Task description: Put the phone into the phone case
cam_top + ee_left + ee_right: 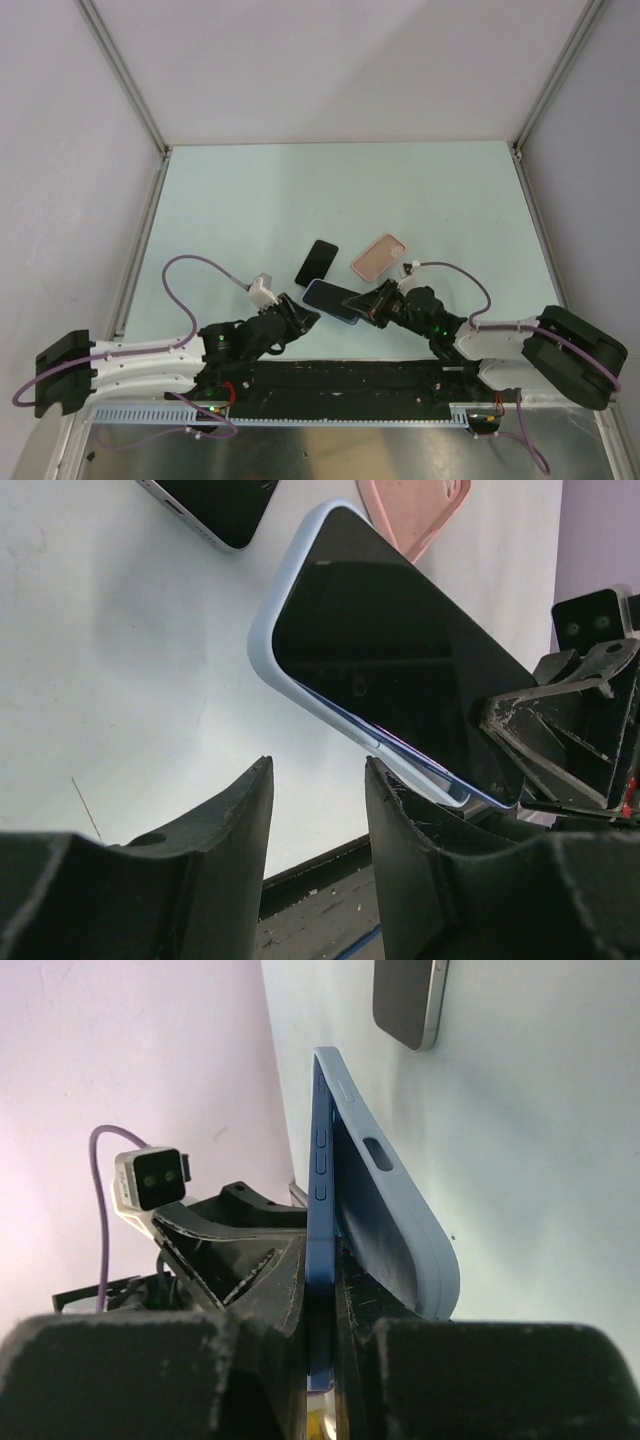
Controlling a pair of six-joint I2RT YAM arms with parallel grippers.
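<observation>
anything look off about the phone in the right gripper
Yes. The phone, shut in the right gripper, wears a light blue shell that is half peeled off. It meets the phone at the far end but gapes away near the fingers. The pink phone case lies apart with nothing in it.

Phone (400,660) screen glossy; phone case (379,257) matt; table (300,190) smooth.

My left arm (130,366) and right arm (492,342) have white shells with black joints. A purple cable (200,259) loops to each small white wrist camera (262,290). My black fingers (235,840) are scuffed.
</observation>
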